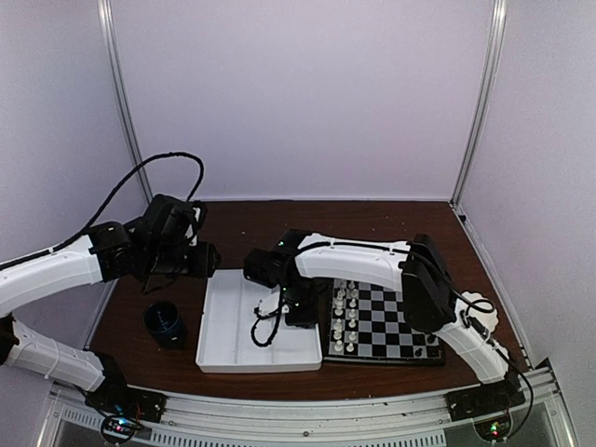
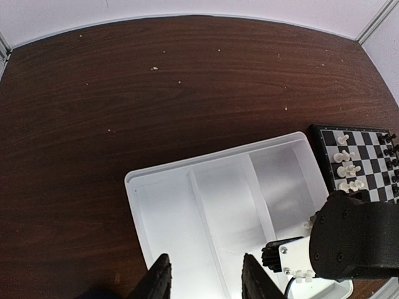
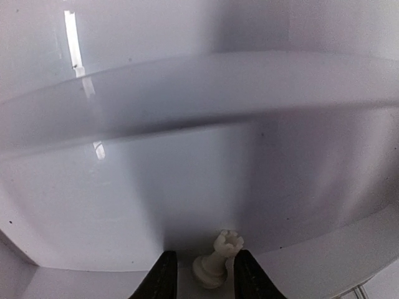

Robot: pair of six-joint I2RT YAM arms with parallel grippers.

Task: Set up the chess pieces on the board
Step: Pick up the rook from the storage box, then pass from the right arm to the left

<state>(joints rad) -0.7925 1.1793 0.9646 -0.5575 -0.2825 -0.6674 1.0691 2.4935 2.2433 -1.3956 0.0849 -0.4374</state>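
Observation:
The board [image 1: 382, 359] lies at the right front, with white chessmen [image 1: 345, 317] in its left columns and black ones [image 1: 430, 340] at its right edge. It also shows in the left wrist view [image 2: 373, 167]. My right gripper [image 1: 279, 304] reaches down into the white tray [image 1: 223, 326]. In the right wrist view its open fingers [image 3: 199, 281] straddle a tilted white rook [image 3: 215, 261] on the tray floor; the right finger is close to the rook's head. My left gripper [image 2: 206, 283] is open and empty, hovering over the tray's left compartments [image 2: 168, 224].
A dark blue cup [image 1: 165, 322] stands left of the tray. The right arm's wrist [image 2: 355, 240] sits over the tray's right compartment. The tray's wall [image 3: 187, 93] rises just beyond the rook. White enclosure walls stand behind and at both sides.

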